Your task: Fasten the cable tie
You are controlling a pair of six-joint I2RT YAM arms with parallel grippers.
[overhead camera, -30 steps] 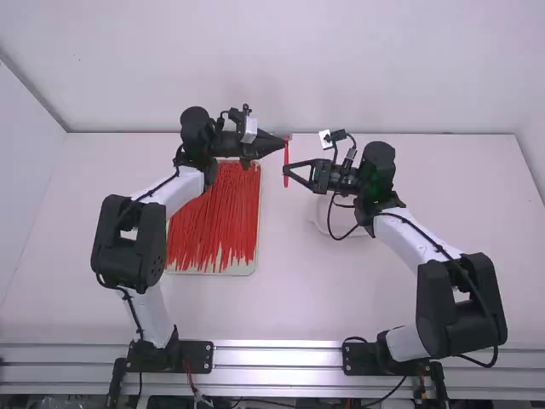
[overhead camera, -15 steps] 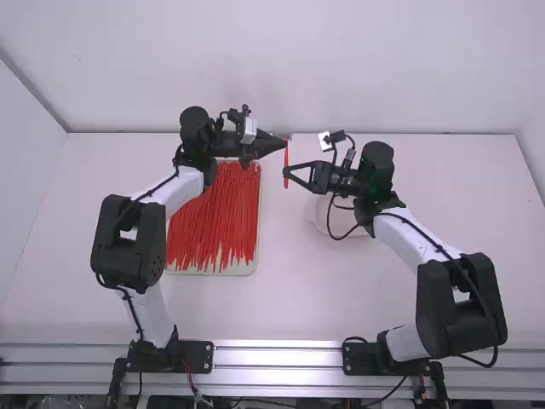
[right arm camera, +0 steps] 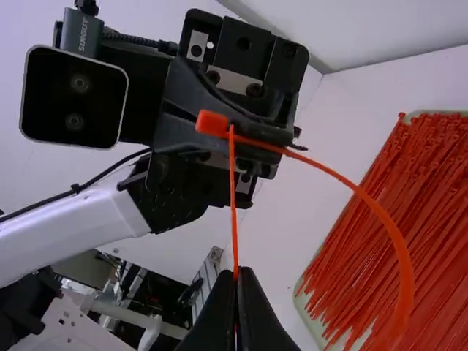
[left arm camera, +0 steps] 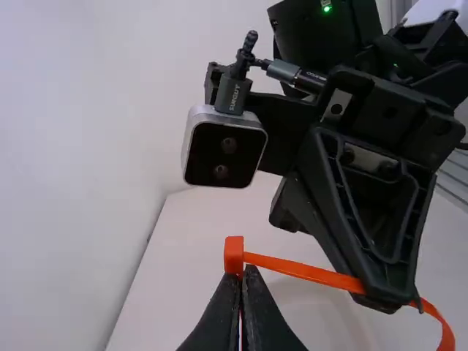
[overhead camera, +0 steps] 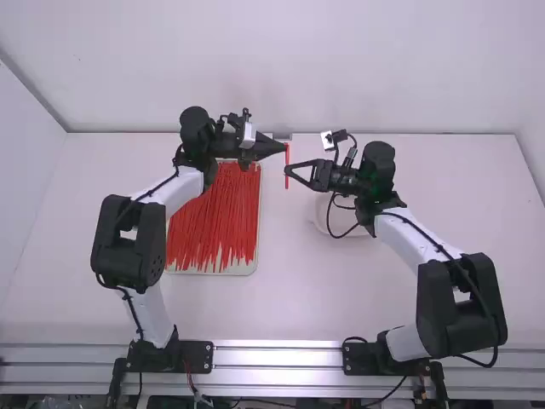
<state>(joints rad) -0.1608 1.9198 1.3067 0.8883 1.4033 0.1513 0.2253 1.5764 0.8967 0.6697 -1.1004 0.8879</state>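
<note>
Above the table [overhead camera: 341, 256], left gripper [left arm camera: 240, 274] nips the cable tie [left arm camera: 292, 268] head, right gripper [right arm camera: 235, 276] its tail.

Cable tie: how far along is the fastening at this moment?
Done: one cable tie is off the red pile, raised above the table and bent into a loop. In hand: the left gripper pinches its head, the right gripper its tail, tip at the head. Whether it has entered the slot is unclear. Left: pull it through.
</note>
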